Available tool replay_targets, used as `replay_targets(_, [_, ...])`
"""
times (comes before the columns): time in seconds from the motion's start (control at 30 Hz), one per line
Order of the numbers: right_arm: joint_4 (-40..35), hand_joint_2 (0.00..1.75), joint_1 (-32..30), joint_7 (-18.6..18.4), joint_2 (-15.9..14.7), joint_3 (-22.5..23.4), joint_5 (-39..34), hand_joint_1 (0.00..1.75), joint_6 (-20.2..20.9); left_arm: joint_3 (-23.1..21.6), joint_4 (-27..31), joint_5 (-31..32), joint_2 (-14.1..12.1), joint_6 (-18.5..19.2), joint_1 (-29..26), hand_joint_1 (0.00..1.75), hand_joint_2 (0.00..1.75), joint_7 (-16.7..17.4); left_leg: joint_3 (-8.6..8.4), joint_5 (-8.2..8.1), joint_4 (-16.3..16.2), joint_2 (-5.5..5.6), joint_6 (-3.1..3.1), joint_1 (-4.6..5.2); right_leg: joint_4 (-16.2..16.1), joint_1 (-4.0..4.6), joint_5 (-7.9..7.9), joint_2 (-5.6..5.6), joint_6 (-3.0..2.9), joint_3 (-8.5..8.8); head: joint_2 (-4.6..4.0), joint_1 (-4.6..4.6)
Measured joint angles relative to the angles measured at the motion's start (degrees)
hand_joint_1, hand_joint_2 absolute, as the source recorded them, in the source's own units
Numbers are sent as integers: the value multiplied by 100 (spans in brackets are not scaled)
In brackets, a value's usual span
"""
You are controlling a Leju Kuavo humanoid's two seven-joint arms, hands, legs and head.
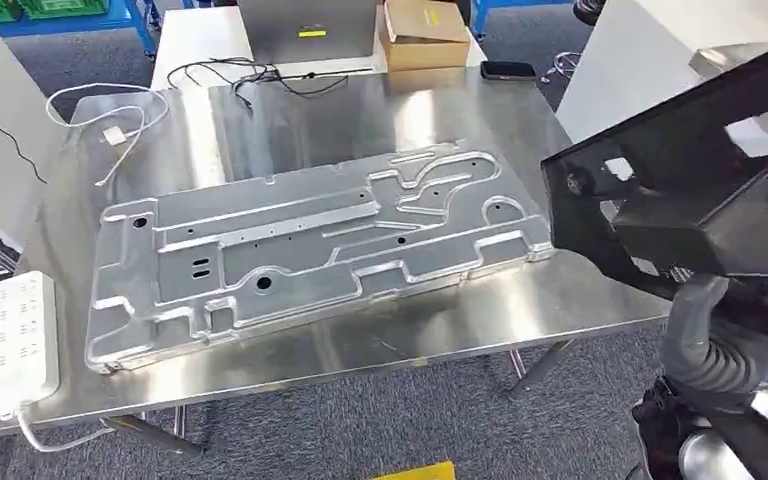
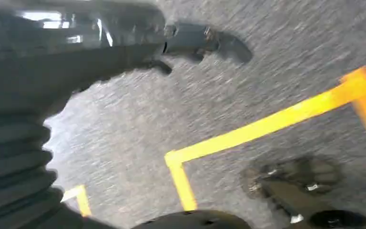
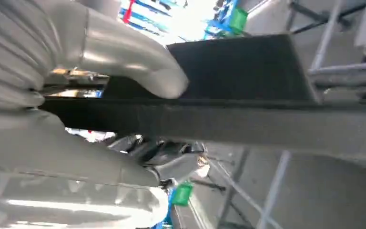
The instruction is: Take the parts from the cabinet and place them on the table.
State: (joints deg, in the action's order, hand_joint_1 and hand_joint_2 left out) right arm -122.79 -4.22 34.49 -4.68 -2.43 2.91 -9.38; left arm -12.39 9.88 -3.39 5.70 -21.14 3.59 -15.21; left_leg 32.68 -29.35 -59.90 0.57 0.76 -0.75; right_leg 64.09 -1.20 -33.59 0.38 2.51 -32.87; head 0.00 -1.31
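Beside the table [image 1: 380, 340], right hand [image 3: 124, 138] gripping black part [image 3: 248, 95]

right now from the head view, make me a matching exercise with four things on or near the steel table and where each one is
Things:
1. large silver stamped metal panel
2. white power strip
3. brown cardboard box
4. black flat metal part

Places:
A. held up in the right hand, beside the table's right end
B. lying flat across the middle of the steel table
C. on the table's near left corner
D. on the white table behind the steel one

Pairs: 1-B, 2-C, 3-D, 4-A
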Motion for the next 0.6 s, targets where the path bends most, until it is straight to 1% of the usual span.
replay_targets(0.03, [0,175,-4,2,0,0,0,175,0,0,0,0,0,2,0,0,175,-2,-5,-13,0,-4,17,0,471,1,-187,0,3,-269,0,-48])
replay_targets(0.07, [0,175,-13,7,0,0,0,175,0,-2,0,0,0,2,-1,0,175,-2,-11,-27,0,-9,33,2,948,0,-335,0,5,-564,0,-76])
replay_targets(0.1, [0,175,-17,7,0,0,-2,175,0,0,0,0,0,2,-3,0,175,-2,-28,-45,-1,-9,39,2,1230,0,-331,0,8,-780,0,-94])
replay_targets(0.13, [0,175,-16,4,0,0,-4,175,0,0,0,0,0,2,-5,0,175,0,-56,-66,0,-5,38,0,1199,-3,-195,-1,8,-826,0,-111])
replay_targets(0.17, [0,175,-14,7,0,0,-9,175,0,0,0,0,0,2,-5,0,175,-2,-102,-95,0,4,34,-4,910,-4,74,-1,8,-742,0,-142])
replay_targets(0.2, [0,175,-14,4,0,0,-11,175,2,0,0,0,2,4,-5,0,175,-2,-157,-128,0,17,21,-8,459,-4,394,-1,2,-567,0,-170])
replay_targets(0.23, [0,175,-11,7,0,0,-9,175,2,0,0,0,4,7,-5,0,175,-4,-216,-167,1,23,-7,-15,-81,-4,712,-1,-4,-353,0,-203])
replay_targets(0.27, [2,175,-8,9,0,0,-11,175,4,0,0,0,2,7,-6,0,175,-4,-240,-198,18,28,-41,-9,-308,0,711,-1,-14,-234,0,-232])
replay_targets(0.3, [-4,175,-7,7,4,-2,-11,175,4,0,0,0,2,7,5,0,175,-4,-226,-221,-7,37,-77,22,-468,40,649,3,-26,-175,0,-247])
replay_targets(0.33, [-4,175,-4,9,0,0,-13,175,7,0,0,0,2,7,8,0,175,-4,-217,-214,20,27,-91,26,-448,42,622,2,-34,-190,0,-238])
replay_targets(0.4, [-5,175,-13,7,4,0,-13,175,7,-2,0,0,2,7,1,0,175,-2,-260,-219,72,18,-131,28,-453,39,600,14,-70,-184,0,-164])
replay_targets(0.43, [-7,175,-13,7,4,-2,-13,175,7,-2,4,-2,2,7,4,0,175,-2,-296,-265,67,24,-174,31,-501,-4,599,12,-95,-129,0,-144])
replay_targets(0.47, [-9,175,-7,9,4,-2,-13,175,7,-2,4,-2,0,7,6,0,175,-4,-266,-331,-79,-2,-183,26,-514,-13,575,3,-132,-74,0,-123])
replay_targets(0.5, [-7,175,-2,11,4,-2,-13,175,7,-2,4,-2,2,7,6,0,175,-2,-103,-494,-423,-5,-184,30,-515,-15,547,-15,-175,-39,0,-65])
replay_targets(0.53, [-7,175,-9,11,9,-4,-13,175,7,-2,4,-2,2,9,2,0,175,-4,137,-685,-878,-5,-185,24,-514,-13,529,-25,-198,-16,0,-6])
replay_targets(0.57, [-7,175,-11,11,11,-7,-11,175,7,0,4,-7,2,7,-4,0,175,-11,413,-855,-1369,-5,-188,24,-513,-10,510,-27,-216,1,0,22])
replay_targets(0.6, [-7,175,-12,11,13,-7,-13,175,7,0,7,-7,0,9,17,0,175,-28,626,-937,-1723,-5,-190,26,-512,-9,493,-27,-223,18,0,35])
